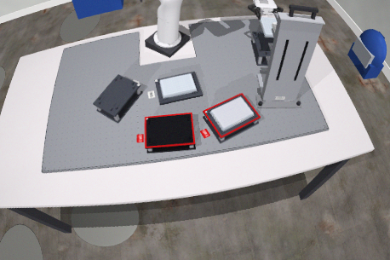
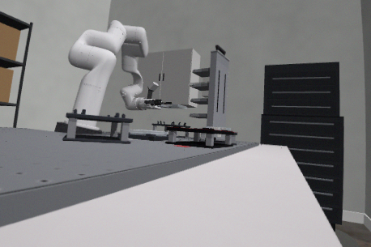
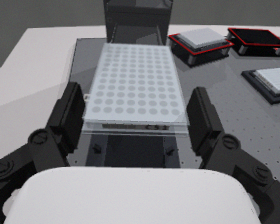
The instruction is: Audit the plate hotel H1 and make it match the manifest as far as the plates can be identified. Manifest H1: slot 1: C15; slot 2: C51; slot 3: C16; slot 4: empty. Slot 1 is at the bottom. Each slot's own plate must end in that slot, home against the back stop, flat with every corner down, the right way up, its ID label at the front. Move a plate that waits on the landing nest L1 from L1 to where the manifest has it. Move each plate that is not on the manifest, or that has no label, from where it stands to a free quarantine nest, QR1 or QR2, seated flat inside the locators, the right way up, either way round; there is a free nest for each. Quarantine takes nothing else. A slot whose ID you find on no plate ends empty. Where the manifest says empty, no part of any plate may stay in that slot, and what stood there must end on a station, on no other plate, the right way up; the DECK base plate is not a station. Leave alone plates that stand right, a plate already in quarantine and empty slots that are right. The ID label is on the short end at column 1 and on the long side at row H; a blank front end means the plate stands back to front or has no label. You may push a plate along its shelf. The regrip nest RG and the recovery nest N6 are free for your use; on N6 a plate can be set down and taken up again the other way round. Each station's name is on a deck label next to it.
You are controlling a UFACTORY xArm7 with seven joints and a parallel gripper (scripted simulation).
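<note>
My gripper (image 3: 136, 98) (image 1: 265, 8) (image 2: 157, 103) is shut on a clear well plate (image 3: 135, 82) (image 1: 267, 26) (image 2: 178, 106), gripping its two long sides. The plate is level, right way up, above the deck in front of the plate hotel H1 (image 1: 294, 52) (image 2: 219, 90) (image 3: 136, 15). Its far end points into the hotel's open face. A small dark label shows on the plate's near end in the wrist view; I cannot read it. The hotel's shelves (image 2: 200, 86) stick out toward the arm; what they hold is hidden.
A second plate (image 1: 230, 113) (image 3: 201, 36) sits in a red-framed nest beside the hotel. Another red-framed nest (image 1: 169, 130) (image 3: 256, 36) is empty. A third plate (image 1: 179, 85) (image 3: 277, 77) lies on a dark nest mid-deck. A tilted dark nest (image 1: 117, 96) stands at the left.
</note>
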